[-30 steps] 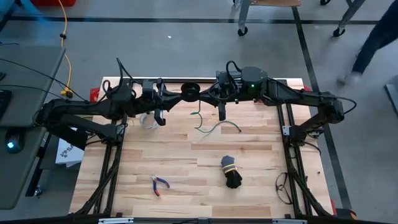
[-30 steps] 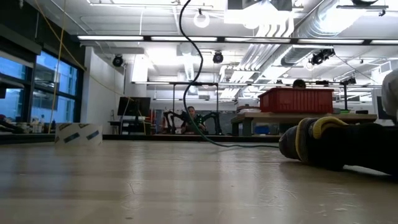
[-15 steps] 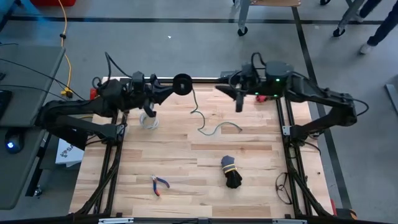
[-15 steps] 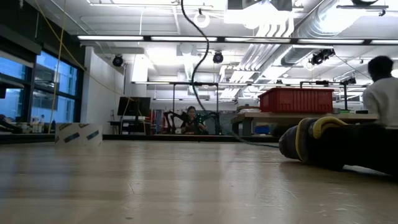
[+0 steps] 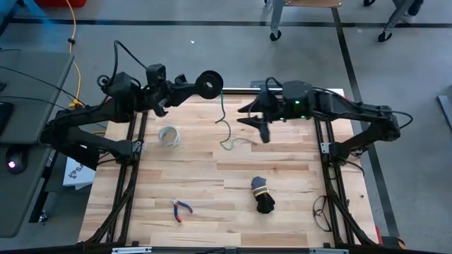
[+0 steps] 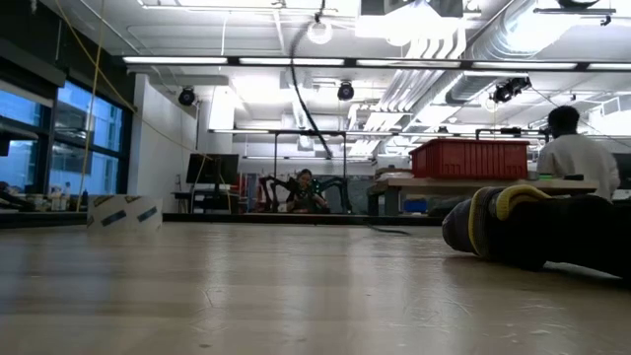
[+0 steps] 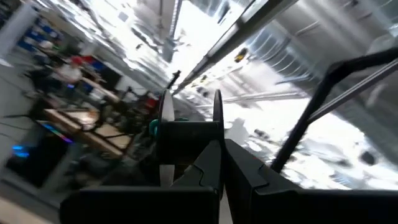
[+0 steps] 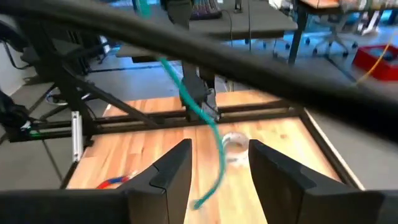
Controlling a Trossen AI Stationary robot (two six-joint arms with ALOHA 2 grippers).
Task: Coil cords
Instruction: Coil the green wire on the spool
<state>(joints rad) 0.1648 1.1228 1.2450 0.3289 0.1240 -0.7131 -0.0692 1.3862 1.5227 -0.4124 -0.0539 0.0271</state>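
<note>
1. Dark round spool with the cord, clamped in the left gripper point(image 5: 200, 86), raised above the far edge of the bench point(image 5: 212, 204); probably held high so that the loose end hangs free for winding.
2. Thin green tail point(image 5: 224, 127), hanging from the spool and ending in a loose curl on the bench near mid-width, between the two arms.
3. Left arm: stretched from the left side toward the far centre, wrist tipped upward, with ceiling rather than bench beyond the spool in the left wrist view point(image 7: 186, 140).
4. Right gripper point(image 5: 263, 125): fingers apart and holding nothing, hovering just beside the tail, which runs through the gap between the fingers in the right wrist view point(image 8: 205, 118); apparently placed to catch or guide the tail.
5. Right arm: reaching in from the right side, wrist turned toward the left arm.
6. Not part of the winding: pale ring point(image 5: 168, 135), black bundle with yellow tie point(image 5: 262, 195), pliers point(image 5: 181, 209).
</note>
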